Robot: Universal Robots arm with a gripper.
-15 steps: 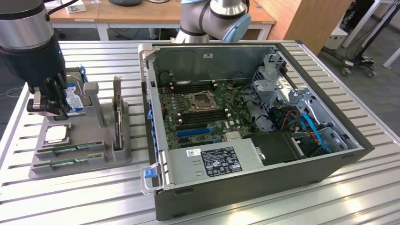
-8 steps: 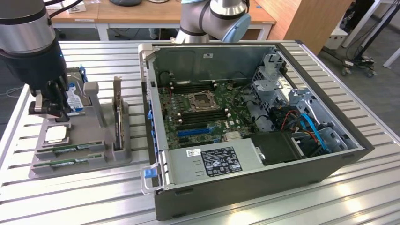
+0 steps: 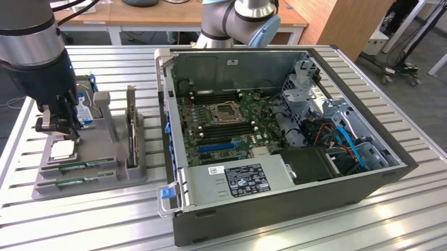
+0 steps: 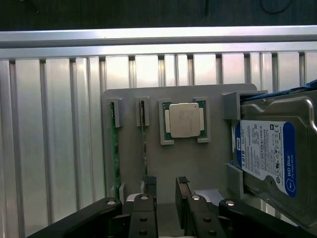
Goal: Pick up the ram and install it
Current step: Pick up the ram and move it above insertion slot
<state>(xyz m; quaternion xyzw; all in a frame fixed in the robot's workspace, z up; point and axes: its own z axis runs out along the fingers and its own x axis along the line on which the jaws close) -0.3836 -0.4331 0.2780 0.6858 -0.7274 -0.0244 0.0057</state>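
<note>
Gripper: jaws partly open, nothing between them and nothing held. It hangs just over the grey parts tray.
Inner ram stick: still in the tray, standing on edge in its slot. Its end is just beside one fingertip.
Offset: the stick is not under the gap between the jaws. I judge the gap sits a little to one side, towards the processor, so the ram lies off to the side away from it.
Long axis: the stick runs straight out ahead of the fingers, so its thin faces line up with the way the jaws close. In the exterior view it lies along the tray from that view's left to its right.
Outer ram stick: parallel to the first, one slot further from the gripper, also seated on edge.
Processor: flat in its square recess, on the other side of the inner stick.
Hard drive: blue-labelled, upright in its holder beyond the processor.
Arm: I have only this one, and it is over the tray.
Computer case: open, well apart from the tray towards the exterior view's right.
Motherboard: its memory slots are free.
</note>
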